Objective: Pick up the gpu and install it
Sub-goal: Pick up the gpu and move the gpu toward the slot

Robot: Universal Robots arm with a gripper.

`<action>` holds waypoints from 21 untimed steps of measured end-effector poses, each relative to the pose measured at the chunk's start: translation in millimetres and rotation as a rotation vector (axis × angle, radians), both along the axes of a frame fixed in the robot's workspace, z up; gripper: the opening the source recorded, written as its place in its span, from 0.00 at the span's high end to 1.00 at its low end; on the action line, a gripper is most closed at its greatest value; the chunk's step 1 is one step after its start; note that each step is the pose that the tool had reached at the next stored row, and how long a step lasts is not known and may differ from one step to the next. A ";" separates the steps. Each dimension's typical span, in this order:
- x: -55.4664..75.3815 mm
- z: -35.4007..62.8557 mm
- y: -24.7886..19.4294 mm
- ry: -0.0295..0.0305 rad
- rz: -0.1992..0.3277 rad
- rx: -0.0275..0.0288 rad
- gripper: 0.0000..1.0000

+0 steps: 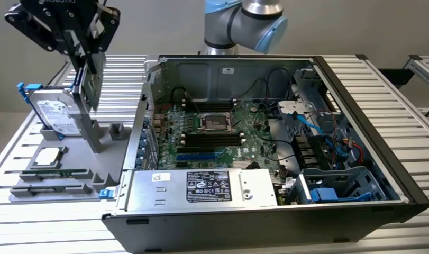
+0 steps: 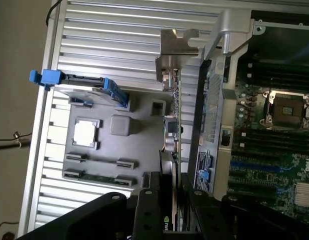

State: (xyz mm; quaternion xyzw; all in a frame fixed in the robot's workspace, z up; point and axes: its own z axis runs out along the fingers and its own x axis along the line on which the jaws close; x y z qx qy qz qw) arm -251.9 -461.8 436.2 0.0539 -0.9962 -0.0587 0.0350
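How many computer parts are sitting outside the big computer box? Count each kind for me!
hard drive: 1
processor chip: 1
memory strips: 2
gpu, held in the gripper: 1
Total: 5

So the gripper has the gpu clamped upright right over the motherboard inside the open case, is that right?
Not quite. The gripper does have the gpu clamped upright, but over the gray parts tray beside the open case, not over the motherboard. The exterior view shows it.
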 end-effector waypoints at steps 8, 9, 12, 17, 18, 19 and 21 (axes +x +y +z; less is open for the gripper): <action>32.2 17.7 -0.1 0.0192 0.003 0.0001 0.73; 36.6 18.6 -0.1 0.0205 0.002 0.0000 0.73; 50.3 20.5 -0.1 0.0232 0.002 0.0000 0.73; 73.0 22.7 -0.1 0.0259 0.003 0.0001 0.73; 77.5 23.1 0.0 0.0264 0.002 0.0001 0.73; 82.0 23.5 -0.1 0.0268 0.003 0.0001 0.73; 91.2 24.1 0.0 0.0275 0.003 0.0001 0.73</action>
